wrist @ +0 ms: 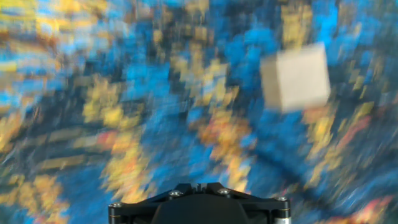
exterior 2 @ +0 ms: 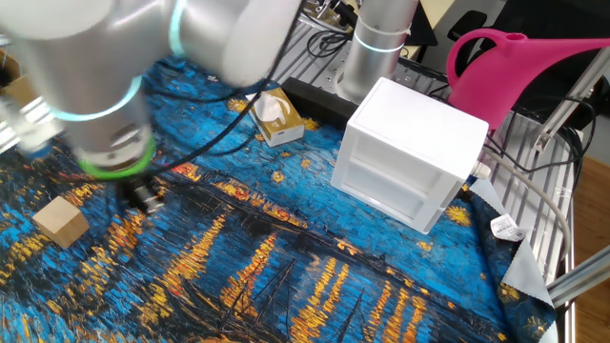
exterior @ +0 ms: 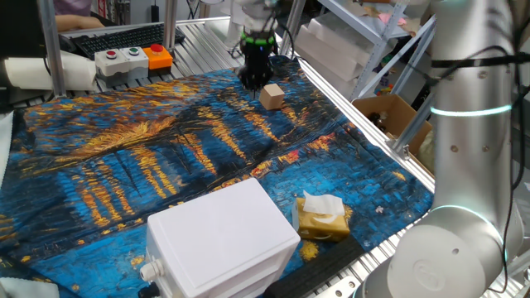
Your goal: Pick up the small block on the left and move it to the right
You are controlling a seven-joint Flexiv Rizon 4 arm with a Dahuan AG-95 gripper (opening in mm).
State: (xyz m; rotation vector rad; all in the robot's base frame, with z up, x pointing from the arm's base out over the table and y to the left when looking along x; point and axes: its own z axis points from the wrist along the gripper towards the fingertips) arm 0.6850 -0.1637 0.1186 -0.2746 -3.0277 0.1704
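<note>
The block (exterior: 272,97) sits on the painted cloth (exterior: 166,157) that covers the bench, free on all sides and not in any grip. In the one fixed view it lies at about four o'clock from the end effector (exterior: 252,83), just beside it but apart. In the hand view the block (wrist: 295,78) shows at roughly two o'clock from frame centre, well off the line the fingers point along; that whole picture is smeared with motion blur. In the other fixed view the block (exterior 2: 59,223) lies at about eight o'clock from the end effector (exterior 2: 145,198), again near but not touching.

The block is a cube, so it has no long axis to line up with; any pair of opposite faces would serve. It stands slightly turned against the cloth's pattern, so the wrist may need a small roll to meet flat faces squarely.

The end effector points down at the cloth and is clenched with nothing between its fingers. The fingertips are too dark and small in both fixed views to see a gap, and the hand view shows only the black mount (wrist: 199,202) at its lower edge.

As I judge it, the coming move needs the hand centred over the block and the fingers spread before it goes down. Descending clenched would knock the block aside.
</note>
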